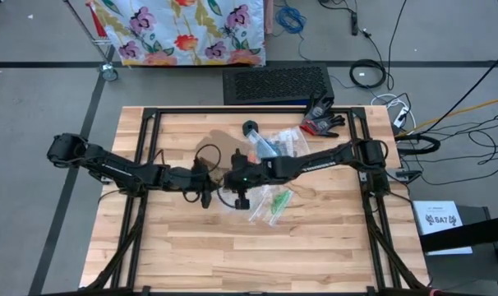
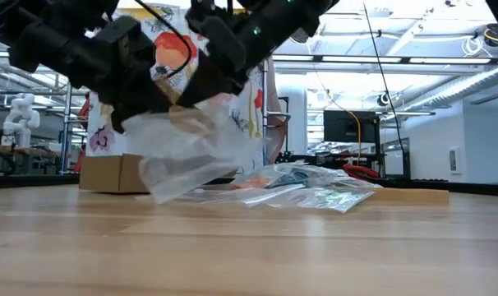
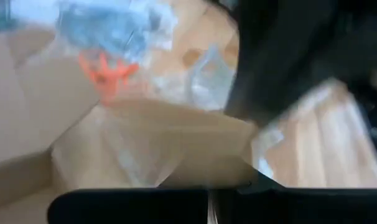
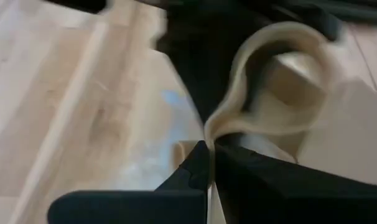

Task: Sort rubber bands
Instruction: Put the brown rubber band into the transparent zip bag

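Clear bags (image 1: 275, 145) holding blue and orange rubber bands (image 3: 104, 68) lay on the surface (image 1: 315, 238), right end effector (image 4: 208, 149) pinched shut on a tan rubber band (image 4: 282, 74), left end effector (image 1: 206, 182) gripping a lifted clear bag (image 2: 187, 152)

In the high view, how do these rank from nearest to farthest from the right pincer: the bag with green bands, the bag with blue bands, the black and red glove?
From the right pincer, near the table's middle:
1. Bag with green bands, just beside it, toward the near edge.
2. Bag with blue bands, toward the far edge; close to the first.
3. Black and red glove, at the far right corner, clearly farthest.
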Robot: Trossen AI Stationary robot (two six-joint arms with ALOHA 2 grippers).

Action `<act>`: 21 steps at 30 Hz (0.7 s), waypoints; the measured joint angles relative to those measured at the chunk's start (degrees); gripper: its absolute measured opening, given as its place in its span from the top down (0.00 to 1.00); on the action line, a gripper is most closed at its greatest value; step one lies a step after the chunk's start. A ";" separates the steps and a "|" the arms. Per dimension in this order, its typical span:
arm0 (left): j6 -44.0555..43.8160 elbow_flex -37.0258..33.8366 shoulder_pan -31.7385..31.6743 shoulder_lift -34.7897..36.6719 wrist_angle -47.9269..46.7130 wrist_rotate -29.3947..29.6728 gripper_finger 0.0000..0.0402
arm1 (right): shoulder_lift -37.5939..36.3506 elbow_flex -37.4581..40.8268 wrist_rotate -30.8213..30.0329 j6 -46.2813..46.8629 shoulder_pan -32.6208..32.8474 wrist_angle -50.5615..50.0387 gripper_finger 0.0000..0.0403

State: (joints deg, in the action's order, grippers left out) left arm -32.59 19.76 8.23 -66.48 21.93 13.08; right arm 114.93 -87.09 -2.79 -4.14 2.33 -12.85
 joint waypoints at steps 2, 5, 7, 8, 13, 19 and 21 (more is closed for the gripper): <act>0.48 -0.01 0.02 -0.01 3.20 0.07 1.00 | 0.16 0.02 -0.10 -1.89 0.71 1.89 1.00; 1.73 -0.01 0.00 -0.01 5.86 0.18 1.00 | 0.45 0.00 -0.10 -2.33 1.35 2.13 1.00; 1.87 0.35 0.04 0.24 6.07 0.22 1.00 | 0.53 0.00 -0.30 -2.30 1.53 0.66 1.00; 1.89 0.54 0.06 0.24 6.17 0.18 1.00 | 0.57 0.00 -0.61 -2.17 1.61 -0.05 1.00; 1.82 2.22 0.46 0.24 6.29 -2.72 1.00 | 0.57 -0.02 -14.07 -1.23 1.77 -2.92 1.00; 1.91 3.21 1.54 0.24 6.26 -4.44 1.00 | 0.57 -0.07 -6.56 -1.08 1.30 -0.68 1.00; 1.91 3.35 1.75 0.22 6.17 -4.45 1.00 | 0.57 -0.09 -2.72 1.67 0.98 -4.53 1.00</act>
State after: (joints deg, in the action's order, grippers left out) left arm -30.68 23.11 9.98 -66.26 28.11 8.63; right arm 115.50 -87.18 -5.51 -2.47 3.31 -17.38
